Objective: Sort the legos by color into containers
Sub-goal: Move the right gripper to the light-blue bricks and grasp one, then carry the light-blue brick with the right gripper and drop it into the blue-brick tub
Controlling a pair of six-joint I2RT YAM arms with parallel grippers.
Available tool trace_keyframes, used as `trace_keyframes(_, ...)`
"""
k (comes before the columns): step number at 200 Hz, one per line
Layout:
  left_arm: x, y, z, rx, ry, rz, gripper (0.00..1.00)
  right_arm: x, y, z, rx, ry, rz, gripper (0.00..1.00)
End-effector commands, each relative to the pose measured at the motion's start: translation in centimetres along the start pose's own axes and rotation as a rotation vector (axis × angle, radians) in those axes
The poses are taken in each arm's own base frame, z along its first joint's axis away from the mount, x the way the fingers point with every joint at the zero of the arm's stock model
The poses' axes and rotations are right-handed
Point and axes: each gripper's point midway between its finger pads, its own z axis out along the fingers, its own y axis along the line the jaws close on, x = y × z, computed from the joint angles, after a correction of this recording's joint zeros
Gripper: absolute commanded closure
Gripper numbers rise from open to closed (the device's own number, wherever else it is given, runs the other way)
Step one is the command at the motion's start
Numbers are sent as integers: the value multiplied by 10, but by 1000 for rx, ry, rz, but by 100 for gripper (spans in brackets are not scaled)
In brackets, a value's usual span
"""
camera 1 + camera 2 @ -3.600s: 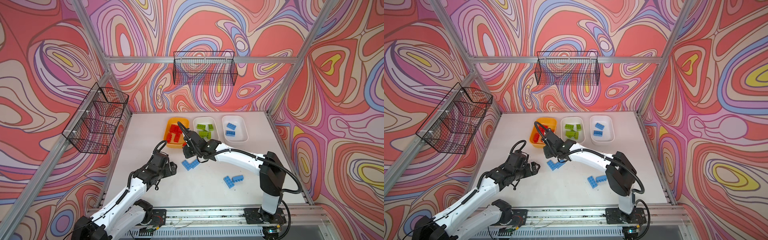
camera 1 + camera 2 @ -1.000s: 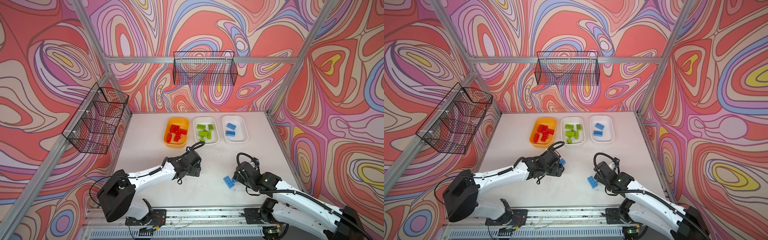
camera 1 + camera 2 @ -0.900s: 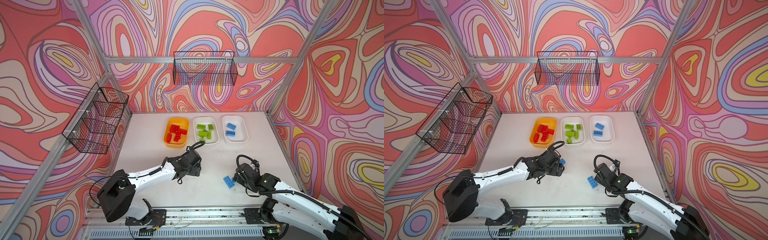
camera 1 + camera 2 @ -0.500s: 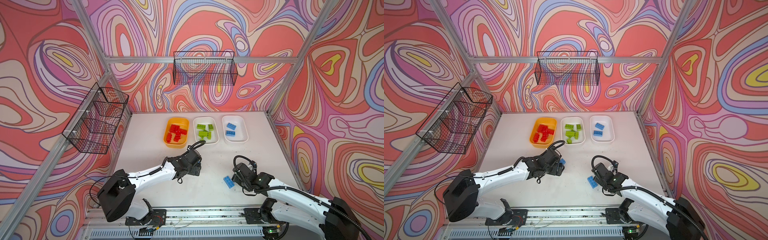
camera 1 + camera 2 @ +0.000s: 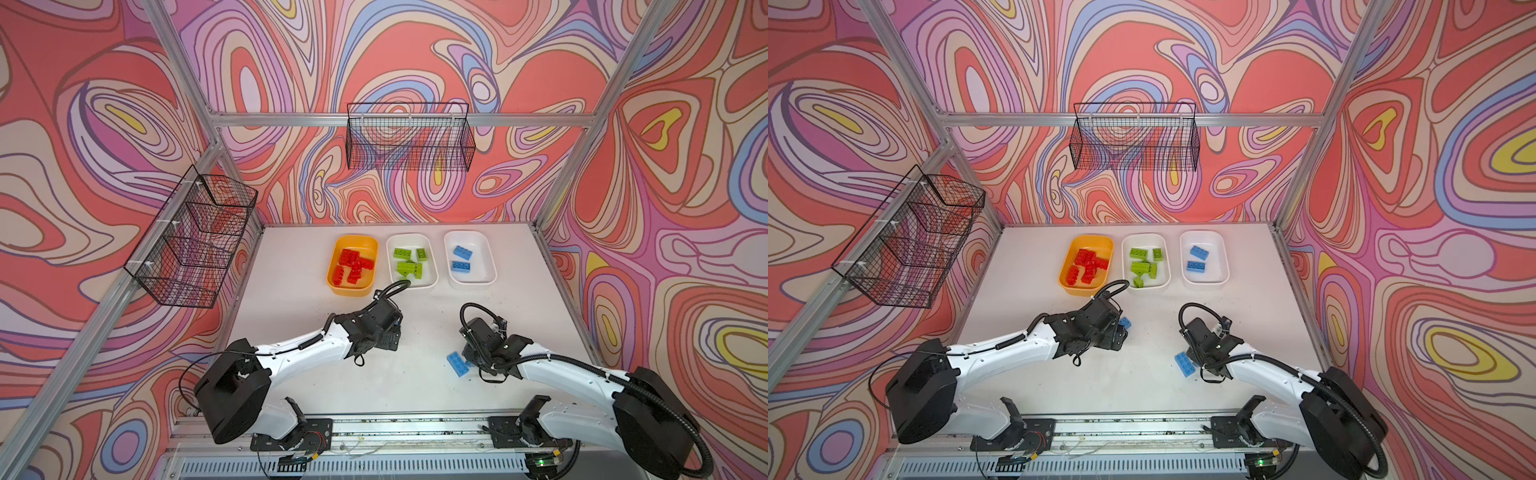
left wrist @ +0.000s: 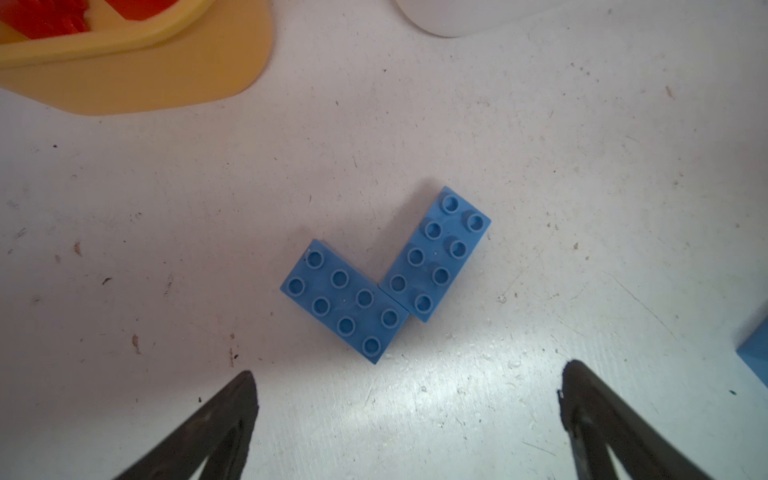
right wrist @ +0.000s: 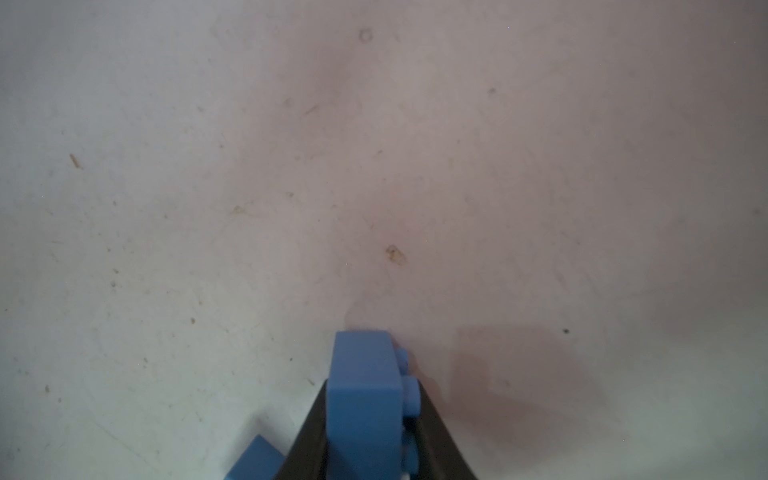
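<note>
Reaching out low over the table [image 5: 291, 316], your left arm lies stretched from its base with the wrist bent down. That puts the left gripper [image 6: 409, 372] just on the base side of the yellow-orange tub [image 5: 349, 291]. Its jaws stand spread wide with nothing between them. A pair of blue bricks [image 6: 345, 303] lies flat ahead of them, studs up, the two touching in a V.

Your right arm is farther from the yellow-orange tub, off to that tub's right and nearer the base rail, with its elbow low. The right gripper [image 7: 372, 399] is pressed together on a blue brick [image 7: 361, 365], turned on edge and pinched across its studded face and its underside. You cannot tell whether that brick is clear of the table. A loose blue brick [image 5: 457, 364] lies just beside that gripper, on the side toward the yellow-orange tub.

The yellow-orange tub holds a heap of red bricks [image 5: 351, 266]. Just to its right, the middle white tub [image 5: 411, 237] holds several lime green bricks [image 5: 409, 268]. Farthest from the yellow-orange tub, the end white tub [image 5: 480, 257] holds two light blue bricks [image 5: 461, 251], lying apart.
</note>
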Motion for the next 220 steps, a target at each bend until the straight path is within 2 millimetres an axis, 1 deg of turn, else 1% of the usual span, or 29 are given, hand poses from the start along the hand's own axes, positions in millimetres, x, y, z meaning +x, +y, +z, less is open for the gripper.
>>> trace_keyframes(1, -3, 10, -5, -31, -13, 2, 0, -18, 26, -13, -46, -38, -33, 79)
trace_keyframes(17, -6, 13, -10, -33, -28, -4, 0, -35, 43, -26, -72, -71, -62, 81)
trace_keyframes(35, -10, 16, -16, -35, -45, -13, 0, -62, 61, -42, -100, -116, -82, 82)
trace_keyframes(50, -11, 19, -20, -39, -61, -24, 0, -93, 75, -54, -123, -166, -102, 82)
trace_keyframes(63, -12, 23, -22, -44, -72, -33, 0, -120, 86, -59, -130, -207, -116, 82)
trace_keyframes(81, -13, 28, -26, -54, -85, -47, 0, -159, 104, -59, -161, -241, -133, 82)
trace_keyframes(91, -13, 32, -28, -65, -87, -58, 0, -179, 112, -56, -164, -257, -136, 82)
trace_keyframes(102, -12, 35, -30, -75, -88, -66, 0, -198, 121, -47, -168, -259, -148, 82)
trace_keyframes(129, -11, 46, -37, -99, -97, -97, 0, -235, 143, -22, -161, -281, -171, 83)
trace_keyframes(136, -11, 47, -38, -101, -101, -101, 0, -243, 146, -14, -149, -284, -171, 83)
trace_keyframes(143, -11, 50, -40, -105, -104, -111, 0, -253, 153, -11, -157, -292, -168, 83)
trace_keyframes(145, -11, 51, -41, -107, -105, -114, 0, -252, 152, -3, -149, -280, -169, 83)
trace_keyframes(147, -11, 51, -41, -108, -105, -115, 0, -254, 154, 0, -148, -279, -169, 83)
trace_keyframes(168, -9, 55, -46, -111, -110, -131, 0, -272, 162, 24, -137, -281, -167, 82)
trace_keyframes(187, -6, 60, -48, -116, -109, -143, 0, -280, 165, 45, -130, -269, -175, 80)
trace_keyframes(197, -4, 62, -49, -119, -110, -151, 0, -282, 166, 52, -127, -268, -188, 78)
trace_keyframes(205, -2, 63, -48, -118, -111, -155, 0, -285, 169, 54, -127, -277, -198, 76)
trace_keyframes(220, -1, 64, -48, -114, -109, -162, 0, -292, 169, 55, -115, -288, -217, 69)
